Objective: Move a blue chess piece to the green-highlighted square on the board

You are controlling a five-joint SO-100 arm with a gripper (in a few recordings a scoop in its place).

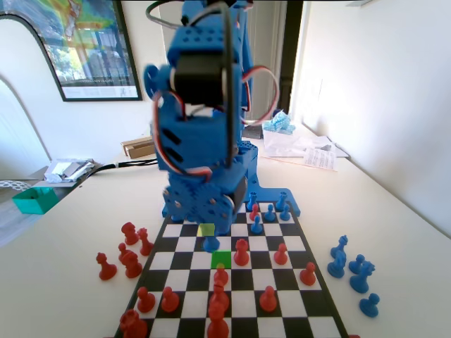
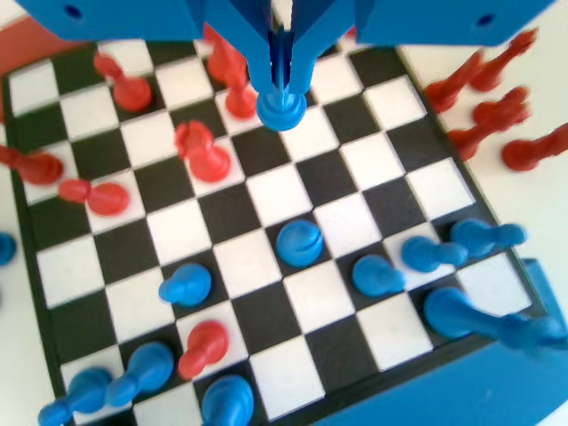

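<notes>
Your tool is clamped on the blue pawn, held upright just above the board, with the green-highlighted square one square nearer the board's red-piece edge.

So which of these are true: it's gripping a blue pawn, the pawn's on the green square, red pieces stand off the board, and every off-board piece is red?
1. The gripper is shut on a blue pawn. True.
2. That pawn stands on the green square. False: it is by the yellow square.
3. Red pieces stand off the board, left in the fixed view. True.
4. Every off-board piece is red. False: blue pieces stand at right.
</notes>
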